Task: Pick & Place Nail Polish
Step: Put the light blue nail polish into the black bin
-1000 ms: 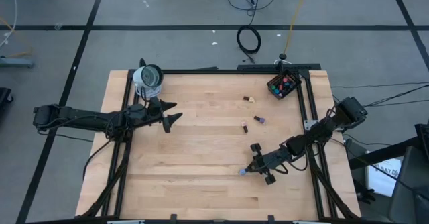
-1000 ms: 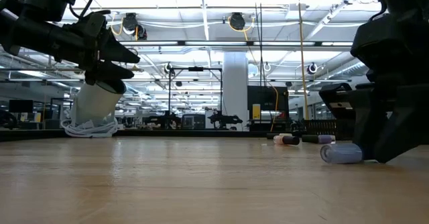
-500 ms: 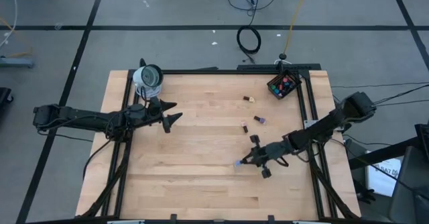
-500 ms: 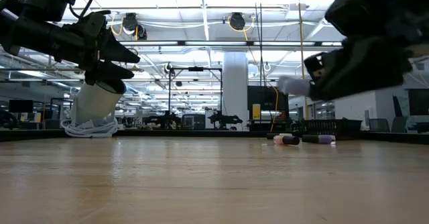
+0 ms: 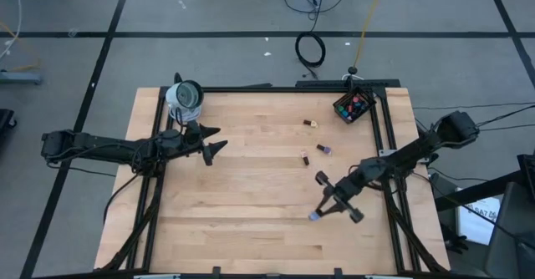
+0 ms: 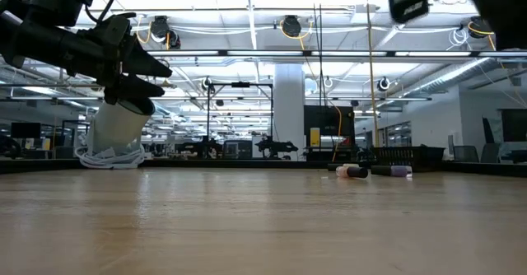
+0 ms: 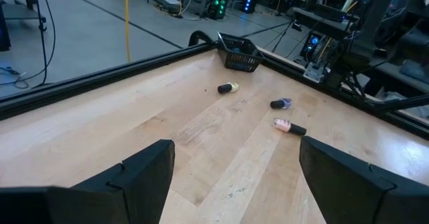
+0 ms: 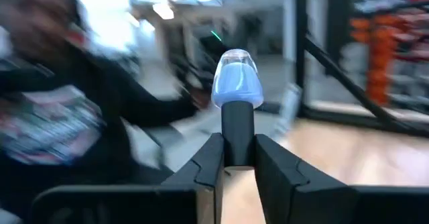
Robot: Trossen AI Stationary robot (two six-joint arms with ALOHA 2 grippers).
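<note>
My right gripper (image 5: pixel 321 210) is shut on a pale blue nail polish bottle (image 5: pixel 313 217) above the table's near right part; the bottle also shows in the right wrist view (image 8: pixel 236 83). Three more bottles (image 5: pixel 310 124) (image 5: pixel 304 155) (image 5: pixel 323 150) lie on their sides on the wooden table, and they show in the left wrist view too (image 7: pixel 228 88) (image 7: pixel 281 104) (image 7: pixel 289 126). A black basket (image 5: pixel 354 106) at the far right corner holds several bottles. My left gripper (image 5: pixel 219 142) is open and empty over the table's left part. My right gripper pinches the bottle's dark cap (image 8: pixel 238 133) between its two fingers (image 8: pixel 209 162). The pale blue glass body (image 8: pixel 236 83) sticks out beyond the fingertips. The fingers come from the table's right side and lie along the bottle. The bottle is lifted clear of the table.
A white roll-like object (image 5: pixel 185 98) stands at the table's far left corner, also in the low view (image 6: pixel 119 131). A black frame rail (image 5: pixel 380 137) runs along the table's right side. Bare wood lies between the two arms.
My right gripper, shut on the pale blue bottle, has gone up from the table and turned. The bottle lay on the wood a second ago and is now lifted clear. In the low view the gripper has risen almost out of the picture.
</note>
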